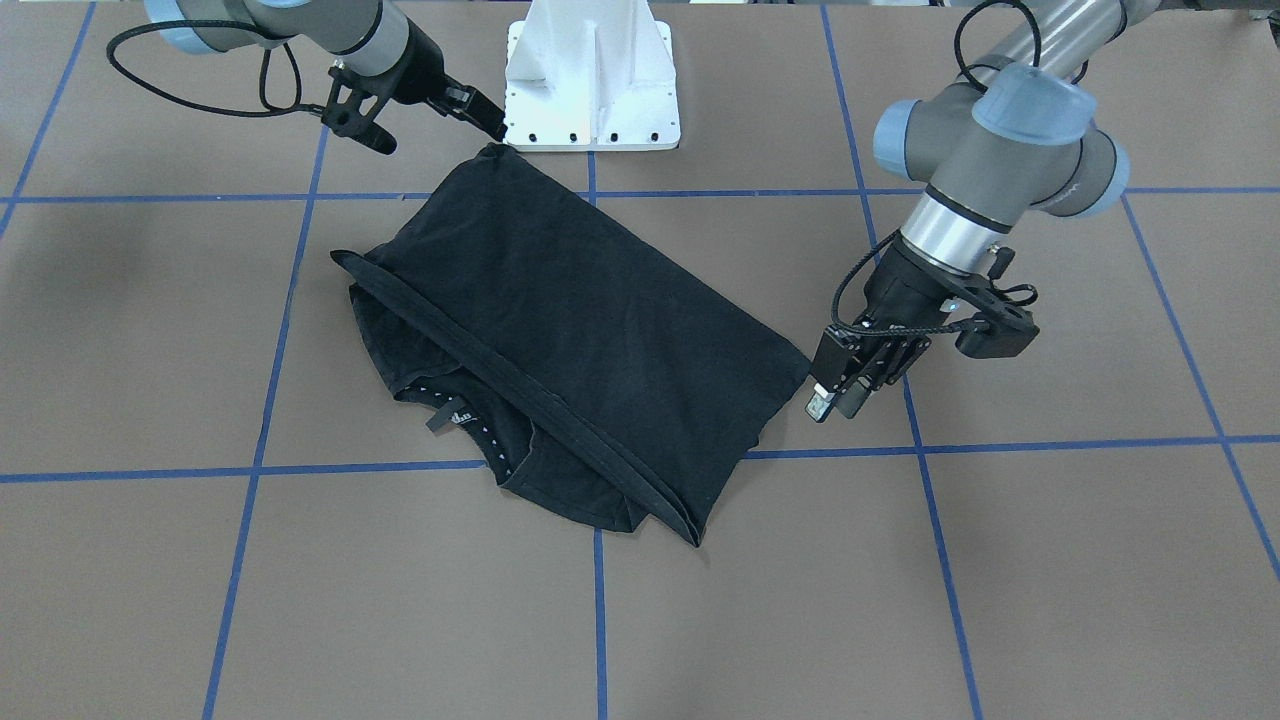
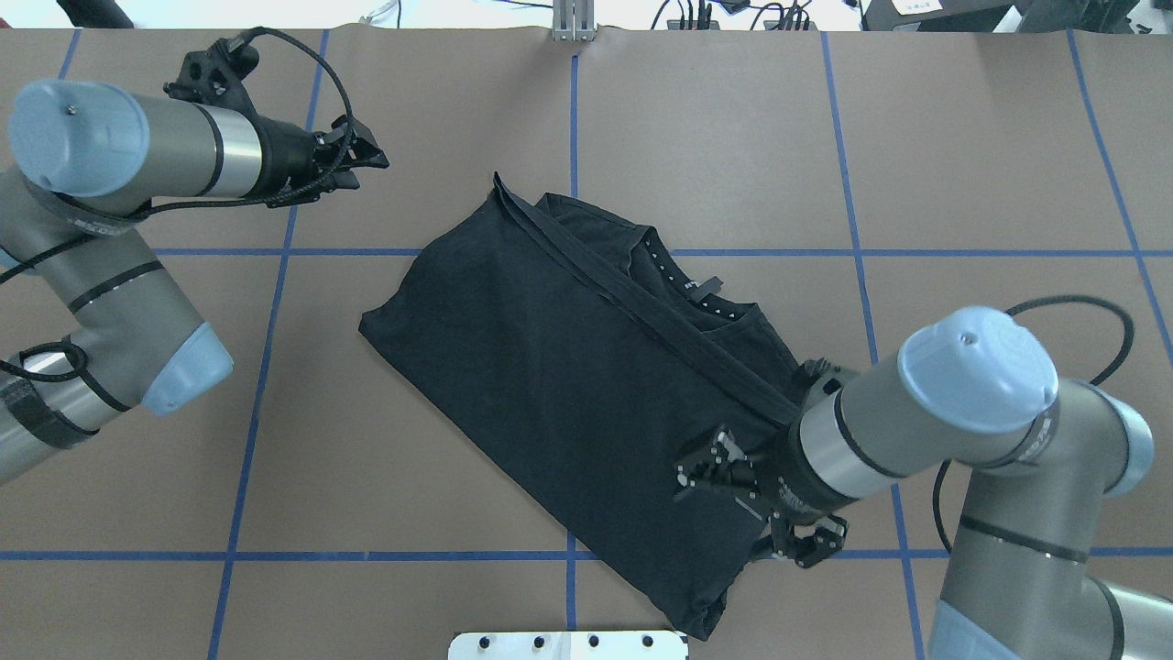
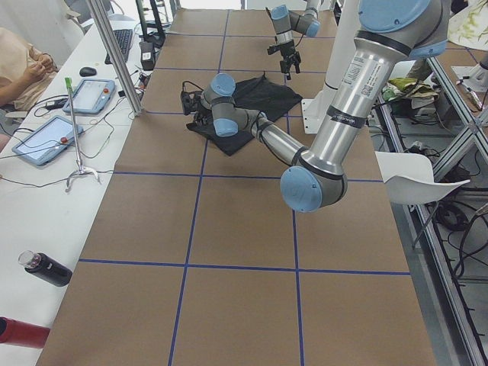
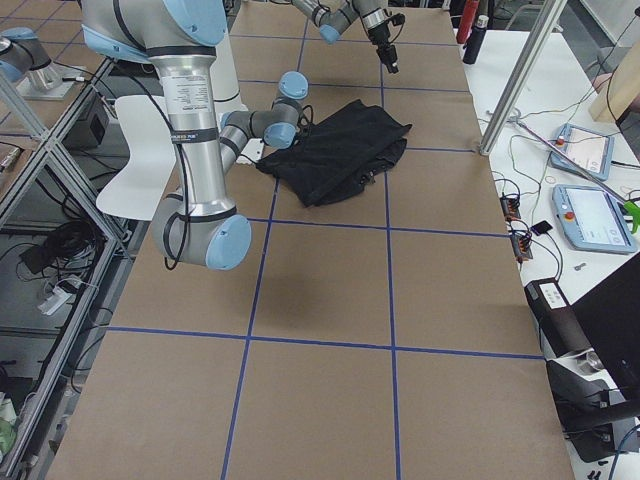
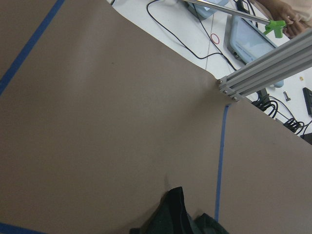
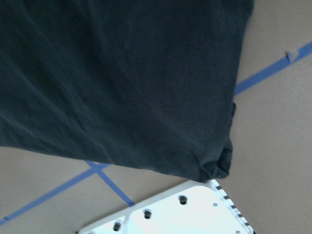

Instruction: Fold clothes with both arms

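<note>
Left pincer (image 1: 832,402): my fingers parted, holding nothing, just beside the shirt's (image 1: 580,300) corner.
Right pincer (image 2: 707,465): mine too, parted, empty, above the shirt's opposite end.
Shirt: black, folded over, collar showing, on the table (image 1: 1050,560).
Base (image 1: 590,80): white, beside the shirt.
</note>
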`<action>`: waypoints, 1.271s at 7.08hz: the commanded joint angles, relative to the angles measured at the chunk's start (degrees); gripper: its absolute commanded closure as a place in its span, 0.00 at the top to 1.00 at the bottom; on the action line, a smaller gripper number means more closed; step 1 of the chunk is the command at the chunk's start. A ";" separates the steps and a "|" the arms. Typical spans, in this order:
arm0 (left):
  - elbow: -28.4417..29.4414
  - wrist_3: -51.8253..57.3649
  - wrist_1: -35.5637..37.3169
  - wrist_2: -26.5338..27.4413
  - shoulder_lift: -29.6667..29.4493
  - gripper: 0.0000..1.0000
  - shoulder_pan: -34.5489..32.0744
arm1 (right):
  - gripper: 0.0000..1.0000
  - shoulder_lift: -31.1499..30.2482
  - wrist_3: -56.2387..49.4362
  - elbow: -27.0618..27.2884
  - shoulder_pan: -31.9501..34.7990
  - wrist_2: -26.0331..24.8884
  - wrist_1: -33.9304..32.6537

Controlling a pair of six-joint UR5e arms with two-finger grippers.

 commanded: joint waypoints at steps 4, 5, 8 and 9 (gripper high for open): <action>0.70 -2.68 16.64 6.51 1.19 0.53 10.55 | 1.00 5.89 -1.26 -7.94 7.67 -4.32 0.03; 0.54 -2.86 16.81 6.42 1.11 0.53 10.67 | 1.00 5.98 -1.18 -8.74 7.84 -5.29 0.03; 0.01 -4.44 19.26 6.60 1.28 0.52 10.94 | 1.00 5.98 -0.83 -9.36 8.28 -5.83 -0.06; 0.01 -4.44 20.14 6.60 1.28 0.52 11.11 | 1.00 6.15 -0.74 -9.45 8.28 -5.83 0.03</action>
